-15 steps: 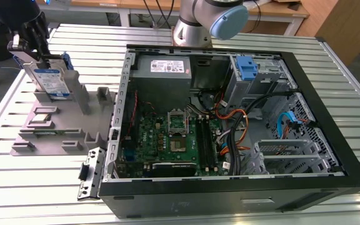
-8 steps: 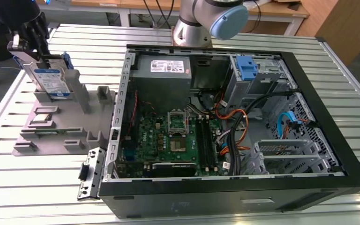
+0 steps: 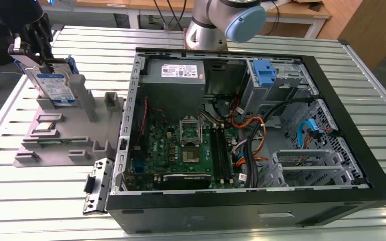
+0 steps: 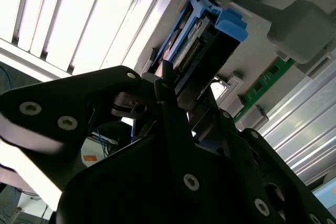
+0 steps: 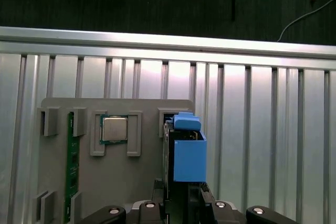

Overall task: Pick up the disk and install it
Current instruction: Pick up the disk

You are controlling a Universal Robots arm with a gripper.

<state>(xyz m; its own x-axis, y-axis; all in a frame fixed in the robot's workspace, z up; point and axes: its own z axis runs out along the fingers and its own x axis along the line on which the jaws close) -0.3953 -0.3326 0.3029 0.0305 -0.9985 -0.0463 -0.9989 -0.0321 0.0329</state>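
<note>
On the exterior view's left, the gripper hangs just at the top edge of the disk. The disk stands upright in a slot of the grey fixture, with its label turned to the camera. In both wrist views the blue carrier of the disk lies in the middle of the tool, so I judge that the step in hand is the pick-up. Whether the tool is already clamped on the disk or only placed at it, I cannot tell. The disk is not yet lifted out of its slot. To free it, the move should go straight along the slot walls, because a tilt could jam the carrier against the grey posts. Beside the fixture, the ribbed table gives free room. Further to the exterior view's right stands the open computer case, and its raised side wall is an edge to pass over. Inside it, the power supply, the motherboard and a bundle of cables take much room. A lone blue bracket sits in a bay at the back, where the space looks narrow.
</note>
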